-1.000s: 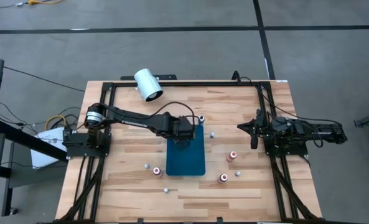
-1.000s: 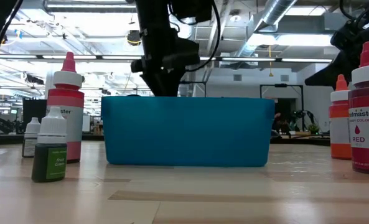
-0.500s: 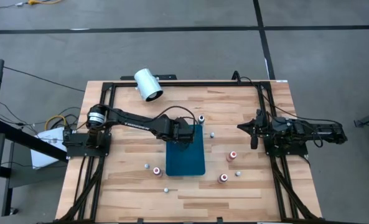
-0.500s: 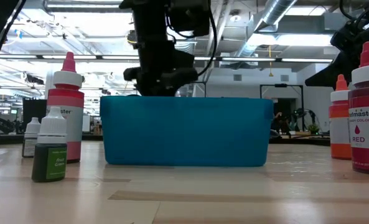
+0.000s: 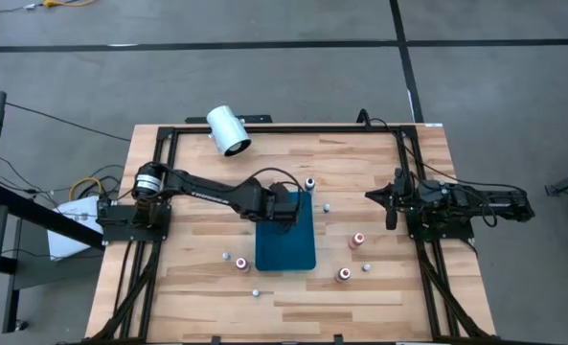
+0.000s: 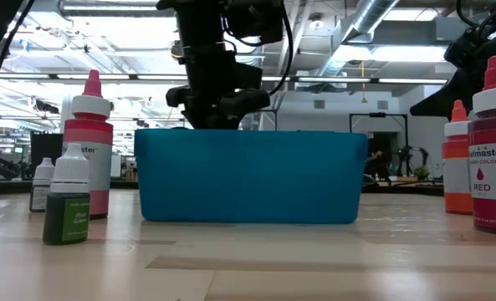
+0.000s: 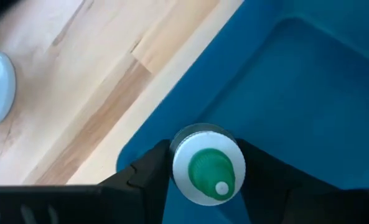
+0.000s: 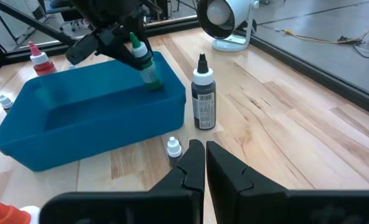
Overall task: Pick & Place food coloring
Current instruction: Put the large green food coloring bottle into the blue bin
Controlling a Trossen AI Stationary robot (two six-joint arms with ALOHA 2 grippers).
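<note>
Pale wooden slats form the table [image 5: 379, 287], with a flat blue rectangular tray [image 5: 285, 247] at its middle. Over the tray's far left corner, the left gripper [image 7: 204, 163] is clamped on a small green-tipped, white-capped food coloring bottle [image 7: 208, 165]. Near the table's right edge, the right gripper [image 8: 204, 155] waits with fingers together.

A big open workshop or robotics lab: exposed silver ducts [image 6: 373, 25] and strip lights overhead, grey concrete floor [image 5: 264, 67], loose cables [image 5: 87, 182], and a wooden desk [image 5: 379, 287] framed in black rails.
</note>
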